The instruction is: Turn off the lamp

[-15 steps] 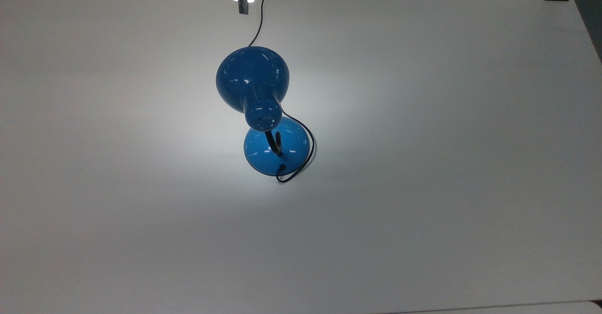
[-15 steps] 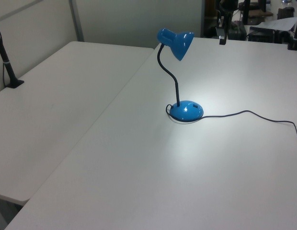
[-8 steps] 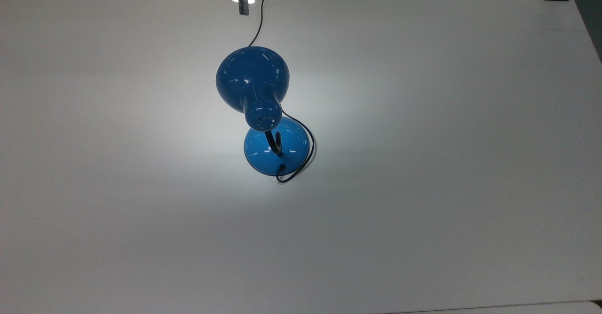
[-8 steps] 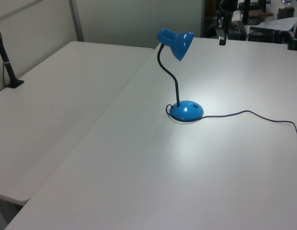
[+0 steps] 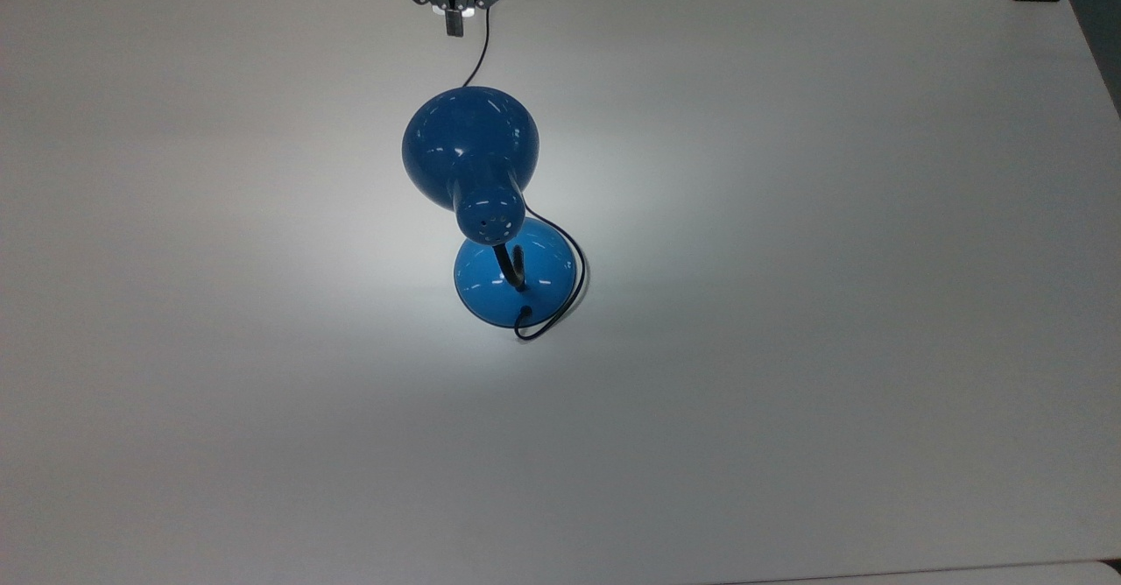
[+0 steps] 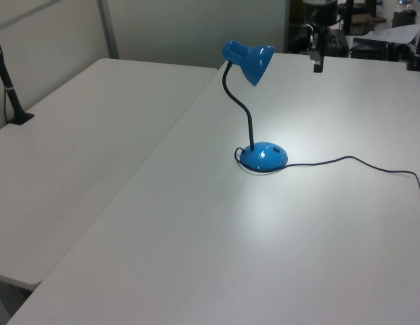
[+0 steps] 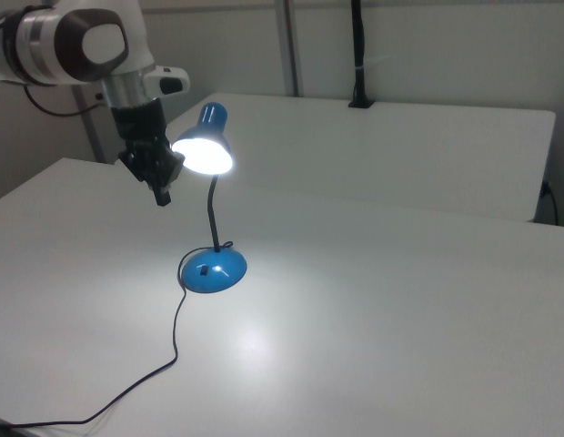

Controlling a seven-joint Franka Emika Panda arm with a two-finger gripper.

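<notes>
Clearly lit, standing mid-table point(image 5: 788, 392), lamp point(image 6: 263, 156) with switch presumably on base, gripper point(image 7: 162, 195) hovering high beside shade, apart from it, jaws pressed together probably for poking the switch.

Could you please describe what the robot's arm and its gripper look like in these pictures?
In the right view the arm is glossy white with rounded segments, a dark grey ring and a grey disc-shaped joint cap. A silver-grey wrist cylinder leads to a small white block and down into a black gripper that narrows to slim dark jaws. In the top view the gripper shows grey metal linkage bars with round fasteners.
</notes>
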